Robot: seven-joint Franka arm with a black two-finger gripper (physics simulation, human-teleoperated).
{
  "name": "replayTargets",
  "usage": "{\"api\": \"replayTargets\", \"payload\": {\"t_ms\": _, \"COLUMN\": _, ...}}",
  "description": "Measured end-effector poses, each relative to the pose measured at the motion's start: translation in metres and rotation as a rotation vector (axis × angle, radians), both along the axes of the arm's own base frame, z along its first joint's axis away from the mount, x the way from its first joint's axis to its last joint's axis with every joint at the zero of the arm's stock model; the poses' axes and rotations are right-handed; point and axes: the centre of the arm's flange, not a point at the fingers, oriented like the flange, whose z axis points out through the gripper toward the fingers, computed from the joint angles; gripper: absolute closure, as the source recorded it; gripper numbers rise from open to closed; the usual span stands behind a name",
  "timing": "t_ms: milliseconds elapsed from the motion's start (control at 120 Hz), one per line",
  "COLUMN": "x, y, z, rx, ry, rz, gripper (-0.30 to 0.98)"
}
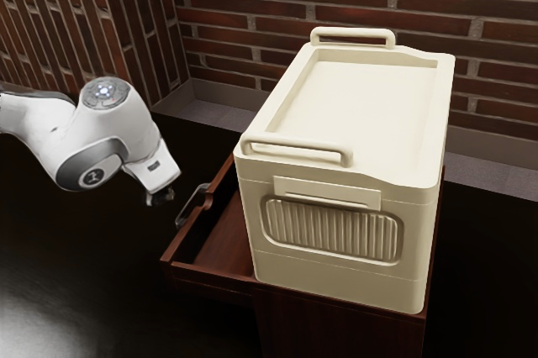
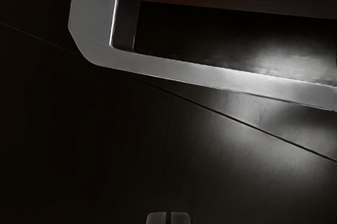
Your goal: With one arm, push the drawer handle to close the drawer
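A cream box (image 1: 336, 282), nearest the camera in the exterior view and the largest item, rests on top of a reddish-brown cabinet (image 1: 336, 333). The white arm (image 1: 109, 131) reaches in from that view's left. The drawer (image 1: 210, 278) projects from the cabinet toward the arm, its inside exposed; it is plainly not closed. Its handle (image 2: 184, 71), a grey metal bar with bent ends, stands out from the drawer's front panel. The claw (image 2: 169, 218) is near the handle, on the side away from the cabinet; the two appear slightly apart. Its fingertips (image 2: 180, 217) lie almost together, a thin gap between them, with nothing gripped.

Stage: judged to be the approach, just ahead of the push. The next move calls for bringing the fingertips to the bar at its own height, then pressing steadily toward the cabinet, in line with the drawer's travel. Contact near the bar's middle should limit skewing; a push set too high or low could slip off.
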Motion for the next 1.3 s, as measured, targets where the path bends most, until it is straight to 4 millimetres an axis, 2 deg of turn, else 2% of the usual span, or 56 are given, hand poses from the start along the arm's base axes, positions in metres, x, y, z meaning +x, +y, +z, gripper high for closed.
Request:
{"api": "replayTargets", "payload": {"t_ms": 192, "x": 0.002, "y": -0.018, "z": -0.003, "rx": 0.038, "ry": 0.0, "rz": -0.139, "gripper": 0.79}}
{"api": "replayTargets", "payload": {"t_ms": 308, "x": 0.001, "y": -0.039, "z": -0.007, "rx": 0.059, "ry": 0.007, "rz": -0.218, "gripper": 0.78}}
{"api": "replayTargets", "payload": {"t_ms": 400, "x": 0.0, "y": -0.048, "z": -0.011, "rx": 0.071, "ry": 0.015, "rz": -0.257, "gripper": 0.79}}
{"api": "replayTargets", "payload": {"t_ms": 650, "x": 0.001, "y": -0.096, "z": -0.025, "rx": 0.093, "ry": 0.031, "rz": -0.369, "gripper": 0.78}}
{"api": "replayTargets", "payload": {"t_ms": 917, "x": 0.005, "y": -0.153, "z": -0.029, "rx": 0.091, "ry": 0.008, "rz": -0.46, "gripper": 0.78}}
{"api": "replayTargets", "payload": {"t_ms": 1042, "x": 0.002, "y": -0.174, "z": -0.026, "rx": 0.083, "ry": -0.005, "rz": -0.485, "gripper": 0.77}}
{"api": "replayTargets", "payload": {"t_ms": 1300, "x": 0.001, "y": -0.173, "z": -0.021, "rx": 0.065, "ry": -0.027, "rz": -0.455, "gripper": 0.79}}
